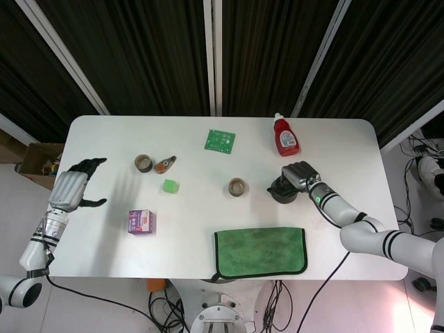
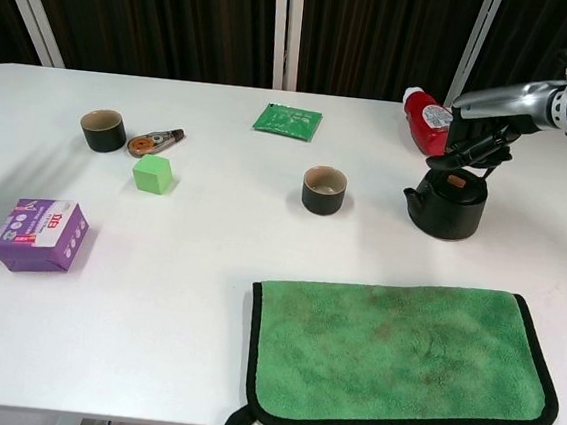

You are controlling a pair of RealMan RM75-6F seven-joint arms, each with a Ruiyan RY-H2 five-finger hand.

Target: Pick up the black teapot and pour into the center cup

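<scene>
The black teapot (image 1: 279, 191) (image 2: 448, 206) stands on the white table (image 2: 208, 266), right of the center cup (image 1: 237, 186) (image 2: 324, 189), spout toward the cup. My right hand (image 1: 300, 175) (image 2: 479, 141) reaches over it from the right. Its dark fingers (image 2: 459, 167) curl down around the handle above the lid. The teapot's base rests on the table. My left hand (image 1: 73, 187) hovers off the table's left edge with its fingers apart and nothing in them; the chest view does not show it.
A red bottle (image 1: 285, 136) (image 2: 428, 121) lies just behind the teapot. A green cloth (image 1: 260, 251) (image 2: 395, 354) covers the front right. On the left are a second cup (image 2: 103, 130), a tape dispenser (image 2: 155, 142), a green cube (image 2: 153, 173) and a purple box (image 2: 38, 235). A green packet (image 2: 287, 120) lies at the back.
</scene>
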